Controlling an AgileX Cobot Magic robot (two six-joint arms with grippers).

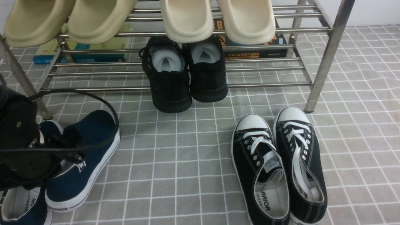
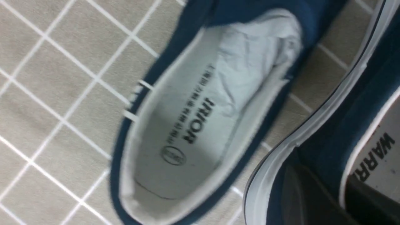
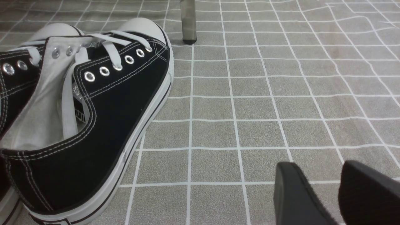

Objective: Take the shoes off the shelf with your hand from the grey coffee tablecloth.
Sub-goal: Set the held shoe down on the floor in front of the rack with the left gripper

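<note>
Down at the near-left corner of the grey coffee tablecloth (image 1: 187, 156), the navy shoes (image 1: 90, 156) sit off the shelf (image 1: 328, 56). Light, floppy canvas, so I'd grab a side wall. Left fingers (image 2: 300, 200) look pinched on one, but only the left wrist view shows it. Right fingers (image 3: 297, 197) are spread, empty.

We see open tablecloth (image 1: 187, 162) between the navy shoes (image 1: 84, 147) and black lace-ups (image 1: 265, 162); knit sneakers (image 1: 170, 84) jut out from the lower shelf (image 1: 265, 84).

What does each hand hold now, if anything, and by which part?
The left hand appears to grip one navy shoe by the side wall of its opening, one finger inside, one outside. The right hand is open and holds nothing.
</note>
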